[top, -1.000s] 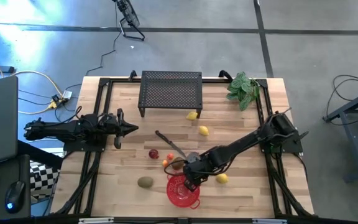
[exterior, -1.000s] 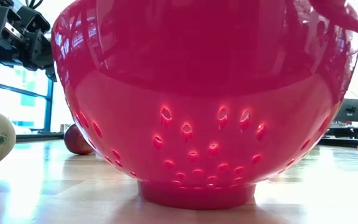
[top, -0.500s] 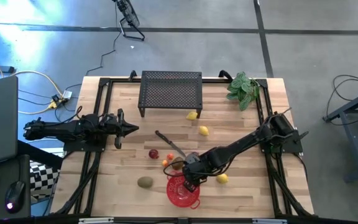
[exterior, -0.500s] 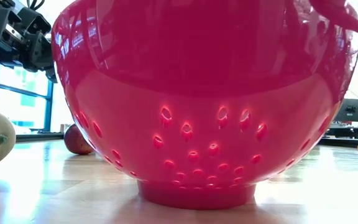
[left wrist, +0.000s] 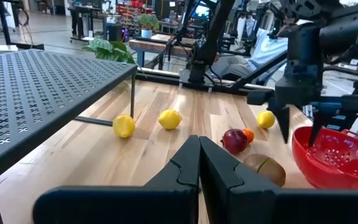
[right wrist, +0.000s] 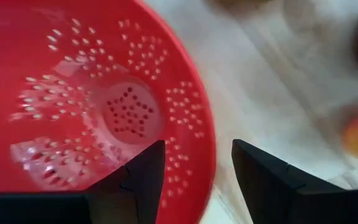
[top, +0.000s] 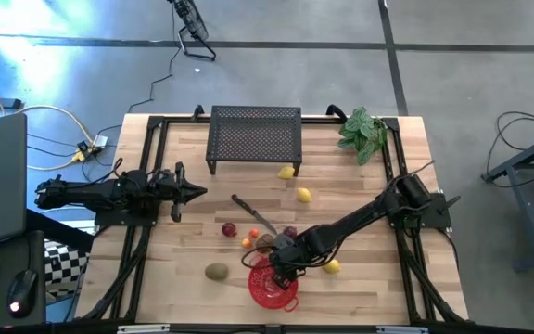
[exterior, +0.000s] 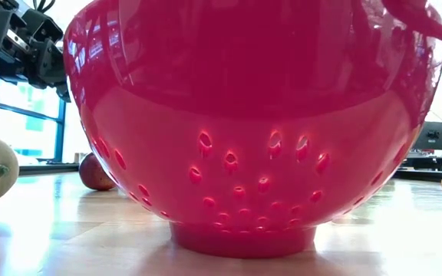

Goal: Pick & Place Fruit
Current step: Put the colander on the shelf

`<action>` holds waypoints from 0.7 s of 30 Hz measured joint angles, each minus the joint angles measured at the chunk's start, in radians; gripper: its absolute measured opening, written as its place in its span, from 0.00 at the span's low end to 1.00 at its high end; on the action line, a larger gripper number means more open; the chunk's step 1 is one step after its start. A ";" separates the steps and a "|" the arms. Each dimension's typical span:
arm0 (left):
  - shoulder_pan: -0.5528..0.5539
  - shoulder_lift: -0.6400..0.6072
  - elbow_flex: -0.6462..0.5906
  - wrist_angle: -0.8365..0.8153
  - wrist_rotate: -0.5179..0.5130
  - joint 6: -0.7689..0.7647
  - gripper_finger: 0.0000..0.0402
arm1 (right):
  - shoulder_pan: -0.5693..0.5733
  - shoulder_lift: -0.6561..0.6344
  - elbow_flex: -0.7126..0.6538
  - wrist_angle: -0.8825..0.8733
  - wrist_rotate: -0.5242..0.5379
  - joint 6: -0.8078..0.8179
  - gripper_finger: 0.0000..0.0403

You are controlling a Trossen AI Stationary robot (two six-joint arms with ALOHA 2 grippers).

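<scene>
Right claw [right wrist: 196, 180] open and empty above red colander [right wrist: 73, 93] rim.

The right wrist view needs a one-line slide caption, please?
Open right gripper hovering empty over the rim of the empty red colander.

No writing, label, brand, number or sign can be read anywhere in these views; the lit screens in the room behind are too small to make out.
</scene>
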 joint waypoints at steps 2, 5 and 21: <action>0.000 0.001 0.000 0.000 0.001 -0.002 0.00 | -0.001 0.004 0.000 0.017 0.000 0.000 0.43; 0.000 0.006 0.000 0.000 0.000 -0.002 0.00 | -0.002 0.004 0.000 0.013 -0.003 0.000 0.39; 0.000 0.011 0.000 0.000 0.000 -0.002 0.00 | -0.002 0.004 0.000 0.011 -0.004 -0.025 0.03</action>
